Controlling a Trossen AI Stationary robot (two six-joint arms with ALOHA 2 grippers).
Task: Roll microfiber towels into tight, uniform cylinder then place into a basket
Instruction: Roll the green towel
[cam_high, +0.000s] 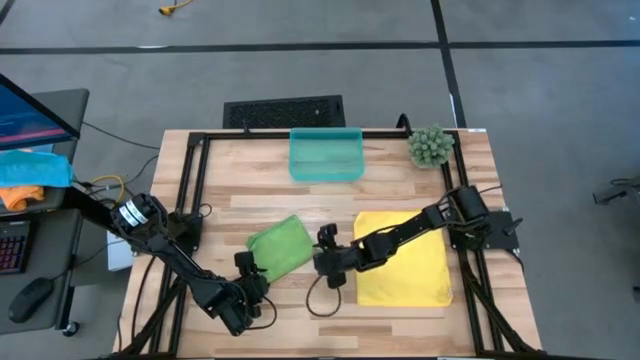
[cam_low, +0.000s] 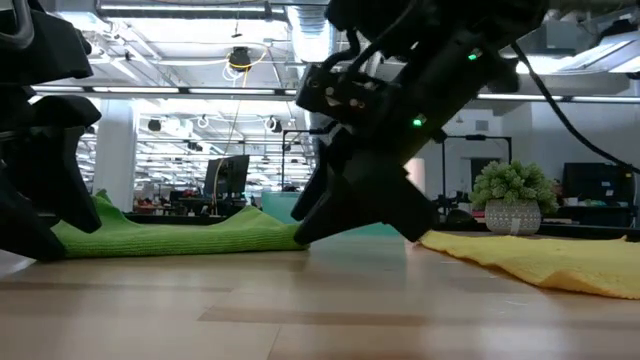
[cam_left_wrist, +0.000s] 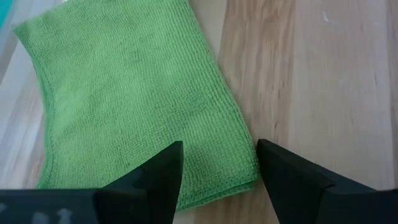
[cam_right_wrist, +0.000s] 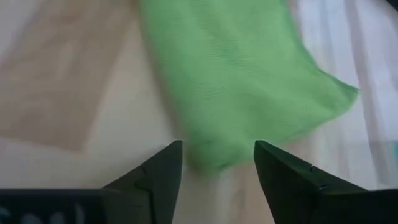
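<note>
Flanking the green towel (cam_high: 281, 246) lying flat mid-worktop, the left end effector (cam_high: 246, 268) and right end effector (cam_high: 326, 247) both stand apart, holding nothing — a lopsided pinch from here could bunch the cloth into a loose, uneven roll, far from the basket (cam_high: 325, 155).
</note>
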